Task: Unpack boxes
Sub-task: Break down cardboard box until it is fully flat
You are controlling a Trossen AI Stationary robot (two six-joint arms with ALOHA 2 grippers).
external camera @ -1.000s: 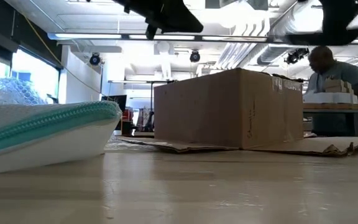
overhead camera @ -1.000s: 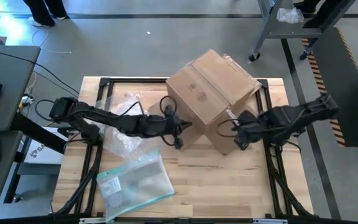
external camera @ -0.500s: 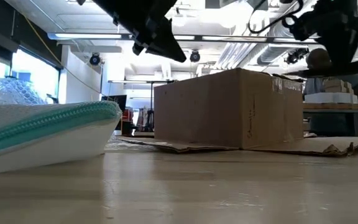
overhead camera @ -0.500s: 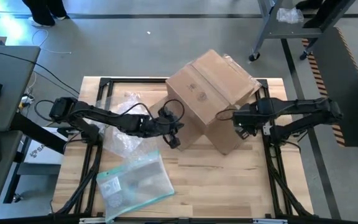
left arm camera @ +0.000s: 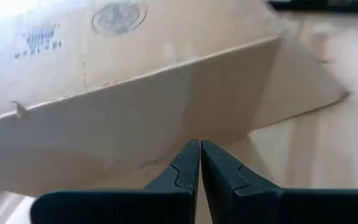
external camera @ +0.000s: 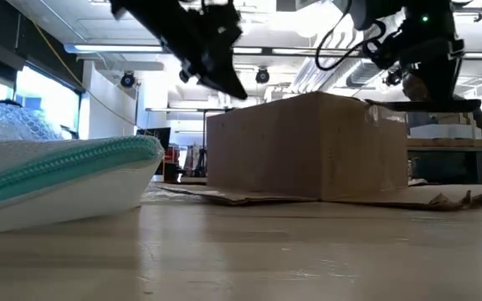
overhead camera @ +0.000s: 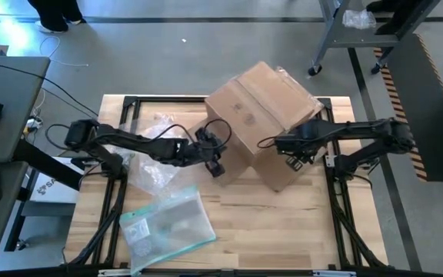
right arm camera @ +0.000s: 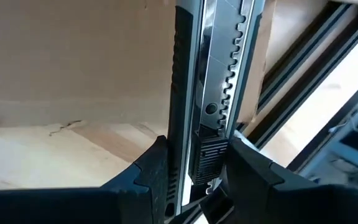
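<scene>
I am holding a utility knife (right arm camera: 207, 93) clamped between the fingers of the right gripper (overhead camera: 289, 151), which is hanging over the near right part of the cardboard box (overhead camera: 261, 115); the box is sitting skewed on the far middle of the wooden table (overhead camera: 283, 231), with a flap lying flat on the boards. The left gripper (overhead camera: 215, 164) is pinched fully shut on nothing, hovering just beside the box's left near face. To do this step well, I am judging that the blade should ride shallow along the taped seam, just through the tape, so nothing inside gets scored, and that the closed left fingers could press against the box wall to stop it sliding as the knife drags. I cannot tell from here how far the blade is extended, so I am treating it as live and keeping it pointed away from the other arm. Nearer me, a clear pouch with a teal edge (overhead camera: 168, 225) is lying flat on the boards, and a sheet of bubble wrap (overhead camera: 148, 165) is lying beneath the left arm. The table is standing on a grey floor; across it, the room is showing ceiling lights, ductwork and a workbench (external camera: 450, 150) behind the box.
</scene>
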